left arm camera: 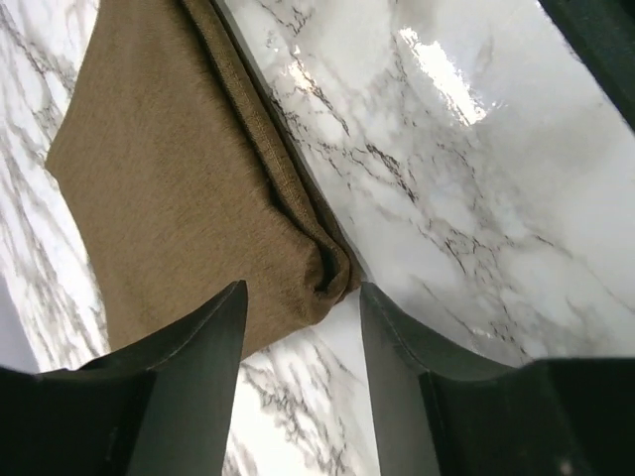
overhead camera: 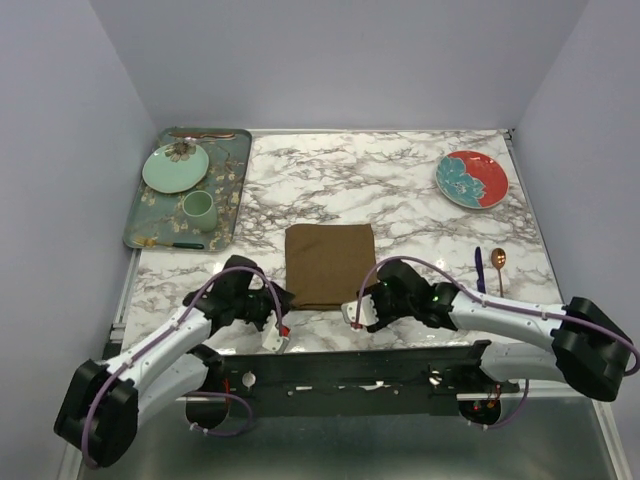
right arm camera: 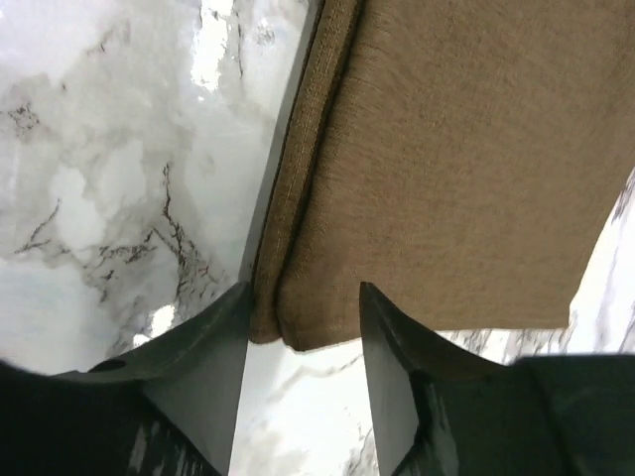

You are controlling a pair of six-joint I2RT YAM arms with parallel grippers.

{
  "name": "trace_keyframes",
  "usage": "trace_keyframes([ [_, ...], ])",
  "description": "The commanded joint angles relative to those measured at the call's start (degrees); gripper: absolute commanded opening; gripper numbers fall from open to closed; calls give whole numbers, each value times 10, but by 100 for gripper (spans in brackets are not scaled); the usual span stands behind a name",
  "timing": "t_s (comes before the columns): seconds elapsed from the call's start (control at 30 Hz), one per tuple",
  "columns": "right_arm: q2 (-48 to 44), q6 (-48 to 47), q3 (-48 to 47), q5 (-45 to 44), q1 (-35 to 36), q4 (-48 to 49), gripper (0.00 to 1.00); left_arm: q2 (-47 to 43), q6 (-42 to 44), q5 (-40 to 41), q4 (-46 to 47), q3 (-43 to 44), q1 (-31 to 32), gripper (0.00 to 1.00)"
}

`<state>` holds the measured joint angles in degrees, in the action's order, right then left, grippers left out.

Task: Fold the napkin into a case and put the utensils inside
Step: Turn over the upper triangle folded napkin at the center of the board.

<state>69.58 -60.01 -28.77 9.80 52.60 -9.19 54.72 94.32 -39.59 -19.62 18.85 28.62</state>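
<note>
The brown napkin (overhead camera: 330,265) lies folded into a flat rectangle on the marble table (overhead camera: 400,210), between the two arms. My left gripper (overhead camera: 281,312) is at its near left corner and is open. In the left wrist view the napkin's (left arm camera: 179,198) doubled corner sits just beyond the left gripper (left arm camera: 303,297), with bare marble between the fingers. My right gripper (overhead camera: 360,308) is open at the near right corner. The folded edge of the napkin (right arm camera: 456,169) reaches into the gap of the right gripper (right arm camera: 303,297). The utensils, a blue-handled one (overhead camera: 479,270) and a copper spoon (overhead camera: 499,265), lie to the right.
A dark green floral tray (overhead camera: 235,190) at the back left holds a mint plate (overhead camera: 175,167) and a mint cup (overhead camera: 198,208). A red and teal plate (overhead camera: 472,179) sits at the back right. Walls close in the table on three sides.
</note>
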Motion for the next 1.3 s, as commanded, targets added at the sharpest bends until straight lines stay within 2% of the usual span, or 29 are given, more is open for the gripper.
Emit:
trace_keyframes([
  [0.0, -58, 26, -47, -3, 13, -84, 68, -88, -23, -29, -157, 51, 1, 61],
  [0.07, -98, 34, -65, 17, 13, -140, 76, -132, -110, -29, -182, 71, 1, 61],
  [0.13, -113, 77, -90, 9, 12, -166, 76, -148, -180, -15, -177, 86, 1, 60],
  [0.17, -117, 90, -99, 6, 12, -193, 73, -144, -250, 3, -173, 103, 1, 56],
  [0.23, -114, 138, -116, -4, 6, -206, 66, -107, -299, 19, -181, 127, 1, 49],
  [0.27, -104, 154, -123, -2, 2, -217, 60, -89, -362, 25, -180, 154, 0, 41],
  [0.37, -74, 248, -155, 14, -17, -226, 51, -16, -425, 15, -184, 199, -1, 31],
  [0.43, -50, 313, -179, 76, -66, -231, 47, 25, -480, 6, -179, 213, -1, 30],
  [0.5, -38, 357, -191, 92, -88, -234, 45, 44, -529, 4, -170, 221, 0, 30],
  [0.63, 30, 424, -229, 149, -144, -253, 40, 81, -568, 24, -138, 220, -1, 26],
  [0.83, 118, 515, -254, 228, -155, -239, 35, 143, -612, 42, -119, 237, 6, 17],
  [1.0, 172, 538, -246, 219, -166, -213, 35, 176, -633, 82, -104, 233, 31, 14],
  [1.27, 248, 591, -245, 219, -174, -216, 31, 247, -609, 151, -121, 223, 65, 12],
])
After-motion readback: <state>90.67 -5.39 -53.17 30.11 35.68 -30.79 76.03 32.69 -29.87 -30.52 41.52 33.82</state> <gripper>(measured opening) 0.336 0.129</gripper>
